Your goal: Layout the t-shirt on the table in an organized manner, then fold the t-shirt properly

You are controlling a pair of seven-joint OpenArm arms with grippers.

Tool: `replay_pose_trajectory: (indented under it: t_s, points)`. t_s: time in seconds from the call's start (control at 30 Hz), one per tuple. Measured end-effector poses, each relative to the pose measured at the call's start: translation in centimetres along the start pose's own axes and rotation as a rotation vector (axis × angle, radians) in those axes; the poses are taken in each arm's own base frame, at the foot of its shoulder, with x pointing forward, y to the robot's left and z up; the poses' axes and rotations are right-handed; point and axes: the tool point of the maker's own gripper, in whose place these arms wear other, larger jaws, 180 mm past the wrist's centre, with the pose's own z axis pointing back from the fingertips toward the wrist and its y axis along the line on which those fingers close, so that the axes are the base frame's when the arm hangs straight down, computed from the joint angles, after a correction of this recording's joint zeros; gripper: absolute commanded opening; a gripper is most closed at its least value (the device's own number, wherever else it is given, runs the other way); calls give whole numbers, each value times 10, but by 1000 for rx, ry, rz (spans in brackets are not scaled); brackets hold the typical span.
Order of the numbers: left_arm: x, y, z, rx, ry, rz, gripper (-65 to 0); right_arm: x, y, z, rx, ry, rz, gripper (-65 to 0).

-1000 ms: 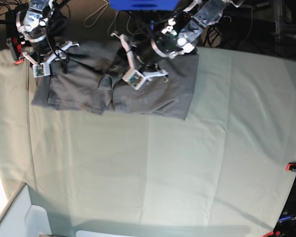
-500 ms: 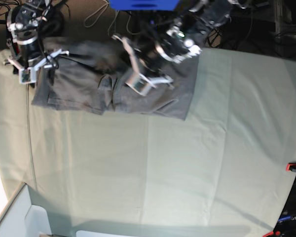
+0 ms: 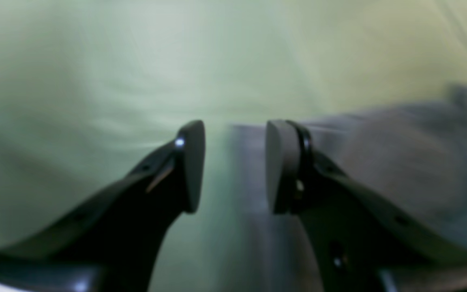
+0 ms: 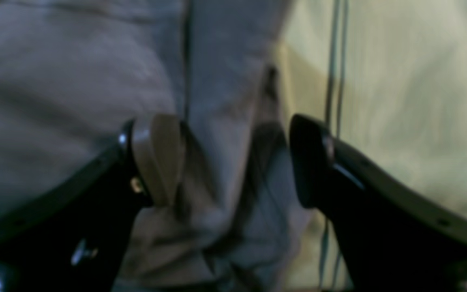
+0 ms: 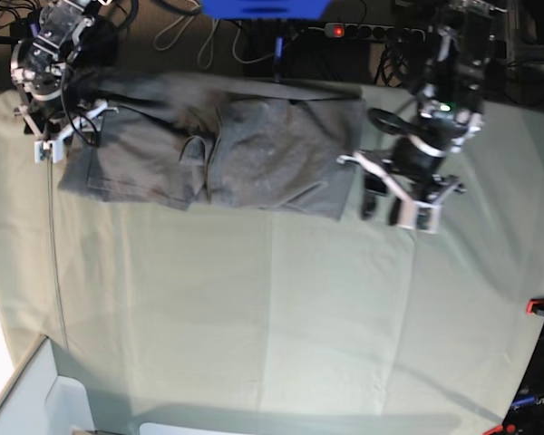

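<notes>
The dark grey t-shirt (image 5: 245,149) lies crumpled and partly folded over itself along the far edge of the pale green table (image 5: 281,308). My left gripper (image 5: 390,207) is open and empty, just off the shirt's right edge; in the left wrist view (image 3: 233,166) the blurred shirt (image 3: 399,170) lies to the right of the fingers, over the table (image 3: 95,81). My right gripper (image 5: 51,143) is open at the shirt's left end; in the right wrist view (image 4: 233,162) its jaws straddle a bunched edge of the shirt (image 4: 75,81), beside the table (image 4: 399,101).
A white bin (image 5: 36,399) stands at the near left corner. A red clip (image 5: 539,306) sits at the right edge. Cables and a blue object (image 5: 263,7) lie beyond the far edge. A thin double line runs down the table's left side.
My left arm has swung right, from over the shirt's middle to beyond its right edge. My right gripper has stayed at the shirt's left end. The shirt's middle lies flatter.
</notes>
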Motion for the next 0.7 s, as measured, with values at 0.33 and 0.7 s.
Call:
replay_pose_trajectory:
  t_s: [0.33, 0.7]
  points:
    - [-11, 87, 13, 221, 14, 74, -408, -11, 17, -3, 53, -22, -38, -331]
    - [-13, 90, 14, 230, 19, 85, -408, -7, 30, -5, 87, -29, -23, -650]
